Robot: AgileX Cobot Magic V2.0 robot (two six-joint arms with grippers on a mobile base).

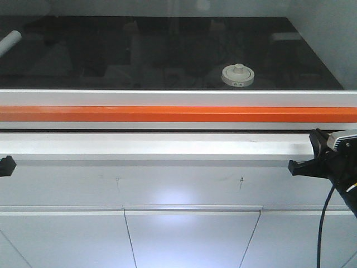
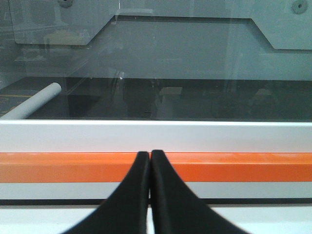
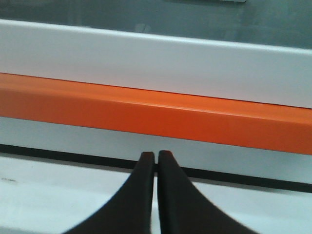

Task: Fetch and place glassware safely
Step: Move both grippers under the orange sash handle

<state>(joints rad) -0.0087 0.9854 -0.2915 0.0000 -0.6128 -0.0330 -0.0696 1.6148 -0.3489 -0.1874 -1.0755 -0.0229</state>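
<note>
Facing the orange rail (image 1: 167, 114), my left claw (image 2: 149, 156) and right claw (image 3: 156, 157) sit pinched closed, empty. Reaching in, I might clip it or topple the lidded glass jar (image 1: 238, 75).

Jar (image 1: 237, 76) behind rail (image 1: 178, 114); tube (image 1: 10, 42) far left.

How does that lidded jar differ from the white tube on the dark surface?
The jar is squat and stands upright with a knobbed lid; the white tube is long and lies slanted. The jar sits right of centre; the tube is at the far left. Both are pale, on the dark surface.
</note>
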